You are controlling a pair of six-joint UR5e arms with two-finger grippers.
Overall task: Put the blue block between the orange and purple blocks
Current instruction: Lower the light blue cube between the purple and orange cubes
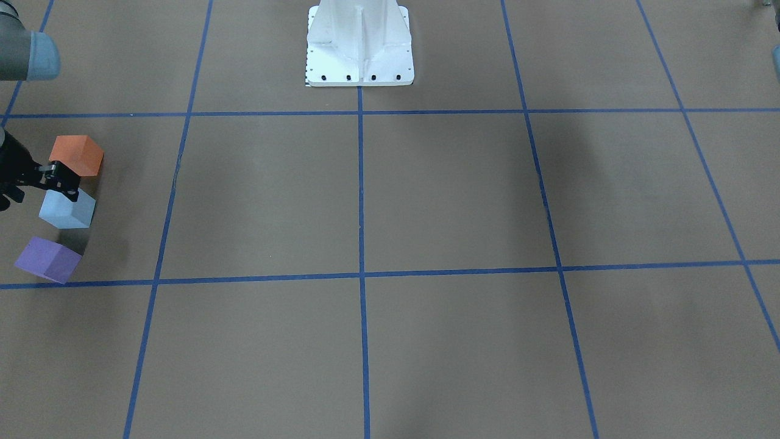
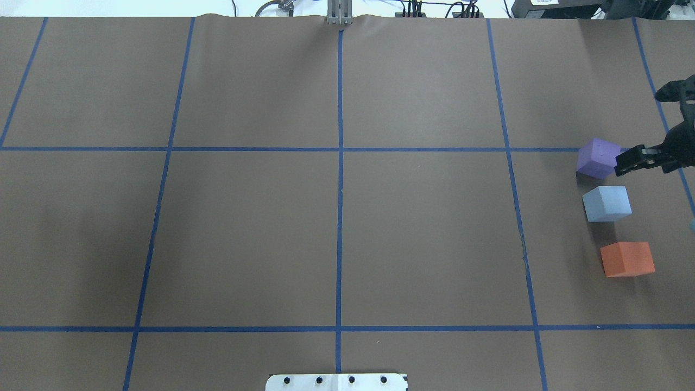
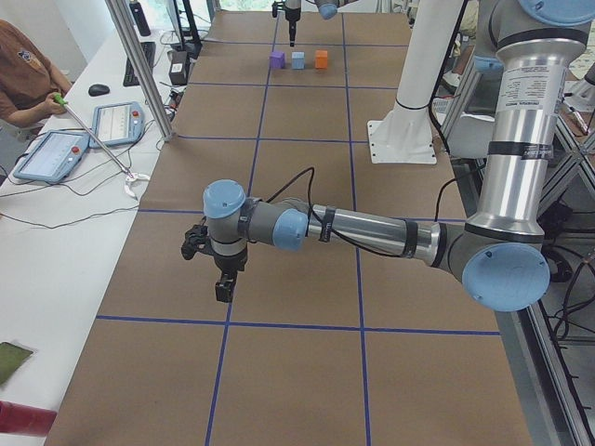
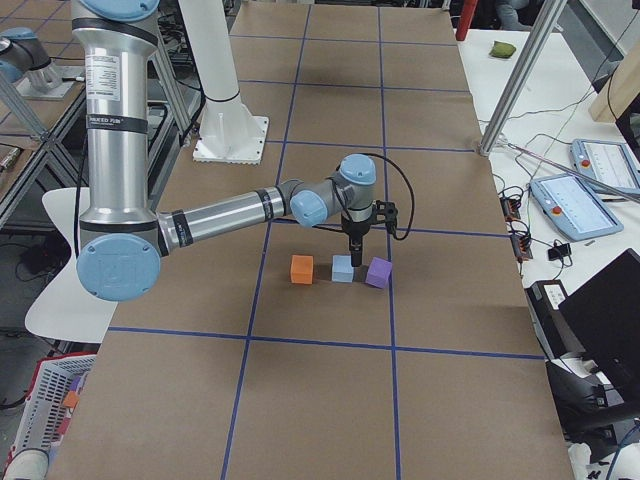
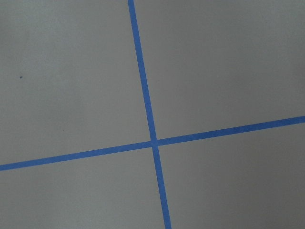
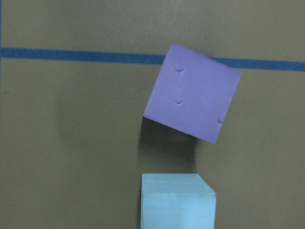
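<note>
The light blue block [image 2: 607, 203] sits on the table between the purple block [image 2: 596, 157] and the orange block [image 2: 627, 259], in a short row at the table's right end. All three stand apart. My right gripper [image 2: 624, 163] hangs above the row, over the gap between the blue and purple blocks; it is open and holds nothing. The right wrist view shows the purple block [image 6: 193, 93] and the top of the blue block [image 6: 177, 202] below it. My left gripper [image 3: 223, 293] hovers over bare table far from the blocks; I cannot tell whether it is open.
The white robot base plate [image 1: 359, 61] stands at the table's middle near edge. Blue tape lines [image 5: 153, 142] grid the brown table. A side bench with tablets [image 3: 56, 153] and an operator [image 3: 23, 79] runs along the far side.
</note>
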